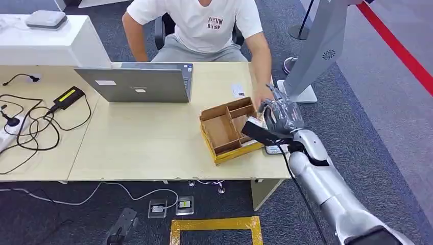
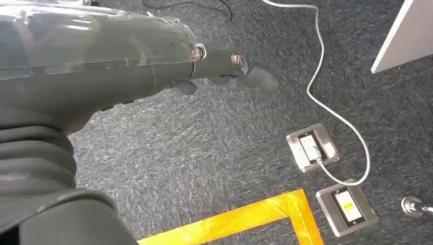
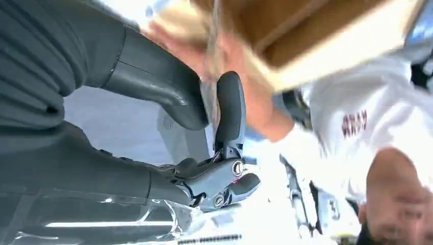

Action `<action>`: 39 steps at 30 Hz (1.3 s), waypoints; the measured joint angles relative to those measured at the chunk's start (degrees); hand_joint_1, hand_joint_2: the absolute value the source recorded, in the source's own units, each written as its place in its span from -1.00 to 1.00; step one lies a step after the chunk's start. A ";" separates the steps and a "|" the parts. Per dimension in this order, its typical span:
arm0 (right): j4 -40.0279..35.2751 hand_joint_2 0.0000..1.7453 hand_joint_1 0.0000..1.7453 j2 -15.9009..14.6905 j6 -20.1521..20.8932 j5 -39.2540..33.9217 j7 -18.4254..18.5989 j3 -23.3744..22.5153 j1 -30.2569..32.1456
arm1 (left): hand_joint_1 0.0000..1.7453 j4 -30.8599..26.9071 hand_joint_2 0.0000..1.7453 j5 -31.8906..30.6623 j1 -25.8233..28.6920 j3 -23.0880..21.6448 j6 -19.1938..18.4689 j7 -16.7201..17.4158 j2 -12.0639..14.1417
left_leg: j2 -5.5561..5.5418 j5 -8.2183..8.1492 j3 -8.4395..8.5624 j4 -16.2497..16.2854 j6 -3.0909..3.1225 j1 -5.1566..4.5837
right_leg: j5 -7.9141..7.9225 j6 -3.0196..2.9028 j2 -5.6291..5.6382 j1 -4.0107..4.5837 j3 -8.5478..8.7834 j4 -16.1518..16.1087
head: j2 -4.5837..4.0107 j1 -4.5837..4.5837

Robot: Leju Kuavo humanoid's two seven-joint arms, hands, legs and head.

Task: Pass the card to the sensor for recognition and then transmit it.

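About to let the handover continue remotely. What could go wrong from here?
The right hand sits right against the person's hand at the edge of the brown cardboard divider tray, so fingers could collide. Whether it holds a card is unclear in the blurred right wrist view; a thin card could slip. The hand could also nudge the tray toward the edge of the pale wooden desk.

My right arm [image 1: 327, 189] reaches forward over the desk, its right hand [image 1: 280, 116] beside the tray with fingers [image 3: 230, 109] bent; I can't tell if anything is pinched. My left hand [image 2: 102, 56] hangs low, fingers [image 2: 255, 76] held out nearly straight, holding nothing.
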 joint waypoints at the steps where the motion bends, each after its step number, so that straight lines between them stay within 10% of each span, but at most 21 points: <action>1: -0.39 1.00 1.00 -0.15 -0.15 0.02 0.00 -0.37 -0.30 | -1.00 0.00 -1.00 -0.24 -0.07 -0.02 0.00 0.00 0.02 | 0.00 0.00 0.00 0.00 0.00 0.00 | 0.00 0.00 0.00 0.00 -0.01 0.00 | 0.00 0.02; 22: -2.75 1.00 1.00 -5.44 0.63 3.48 -4.07 -8.42 -16.28 | -1.00 -0.02 -1.00 -5.71 -2.93 -0.22 -2.93 2.08 1.18 | 0.01 -0.01 -0.06 0.01 0.00 0.01 | 0.00 0.00 -0.02 -0.02 -0.06 0.01 | 0.00 0.00; 39: 12.90 1.00 1.00 0.57 4.57 8.20 -2.69 -7.45 -26.39 | -1.00 -0.37 -1.00 -7.00 -4.55 -0.22 -4.81 3.74 1.81 | -0.05 0.01 -0.10 0.01 -0.01 0.03 | -0.01 -0.01 -0.06 -0.01 -0.07 0.08 | 0.00 0.02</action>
